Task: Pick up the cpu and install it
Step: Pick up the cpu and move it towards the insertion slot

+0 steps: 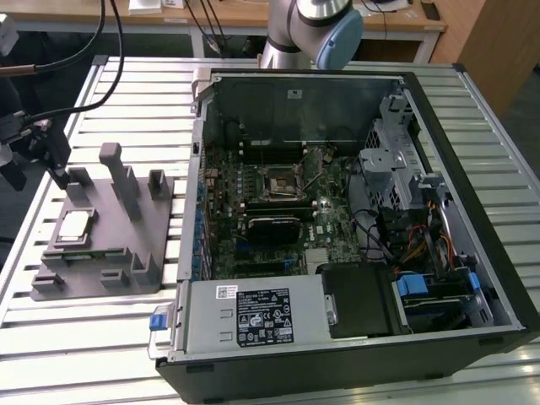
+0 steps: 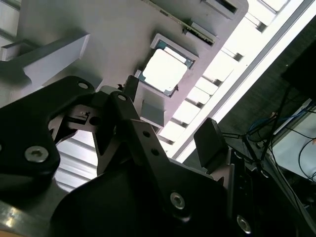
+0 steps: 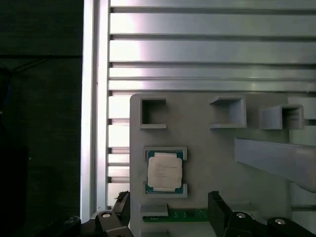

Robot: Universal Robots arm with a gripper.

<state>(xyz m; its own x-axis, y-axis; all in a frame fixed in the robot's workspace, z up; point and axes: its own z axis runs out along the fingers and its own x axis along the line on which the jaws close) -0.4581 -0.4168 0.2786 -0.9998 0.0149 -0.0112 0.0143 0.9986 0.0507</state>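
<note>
— Pincer [image 3: 170,212] closest to the lens in both wrist views, fingers spread wide apart, nothing between them.
— Where was the cpu [image 3: 164,171]?
— Flat, silver plate up, in its recess on the grey holder tray [image 3: 212,158]. Near the pincer, not touched.
— Exterior view?
— Holder tray sat on the slatted worktop [image 1: 84,337] at the exterior view's left, beside the open computer case [image 1: 295,105]. The cpu was well apart from the motherboard socket [image 1: 281,181].
</note>
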